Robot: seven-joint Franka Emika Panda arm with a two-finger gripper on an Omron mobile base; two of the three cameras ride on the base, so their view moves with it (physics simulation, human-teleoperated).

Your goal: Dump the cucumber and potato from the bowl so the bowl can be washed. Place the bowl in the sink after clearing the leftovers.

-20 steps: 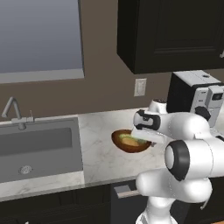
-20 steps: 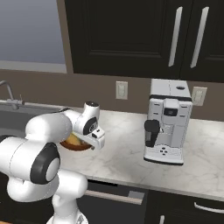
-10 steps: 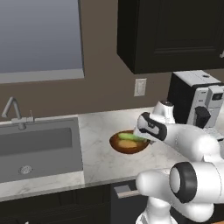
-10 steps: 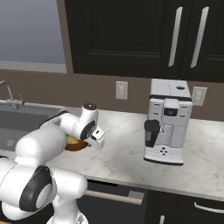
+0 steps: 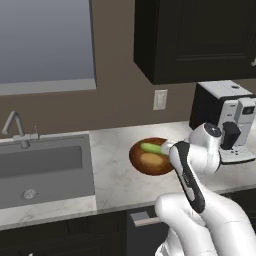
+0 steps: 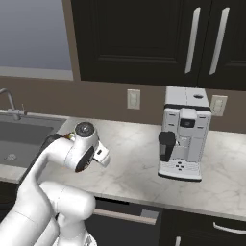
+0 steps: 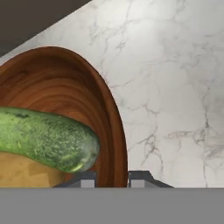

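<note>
Marble counter [image 5: 115,175] is stretching across the left base view, with the sink [image 5: 42,170] sitting recessed at its left end under a slim faucet [image 5: 15,127]. The bowl [image 5: 150,159] is being held tilted over the counter to the right of the sink, well apart from it, and is carrying the cucumber [image 5: 151,148] along its far side and the potato [image 5: 150,160] just in front of that. The white arm is reaching in from the lower right, its wrist covering the bowl's right edge, so the fingers cannot be made out from this side. A coffee machine [image 5: 227,120] is standing at the right end of the counter, and a wall outlet [image 5: 160,99] is showing above the bowl.

Seen from the right base view, the arm is bending over the counter [image 6: 139,163] and hiding the bowl. The coffee machine [image 6: 185,139] is standing to the right, and the sink [image 6: 21,139] is lying at the far left.

Looking along the gripper [image 7: 113,179] in the hand view, its two fingertips [image 7: 139,180] are standing a narrow gap apart, one on either side of the bowl [image 7: 65,92] rim, which is passing between them. They are gripping the rim. The cucumber [image 7: 46,138] is lying across the inside of the bowl, with the potato [image 7: 26,173] just under it.
</note>
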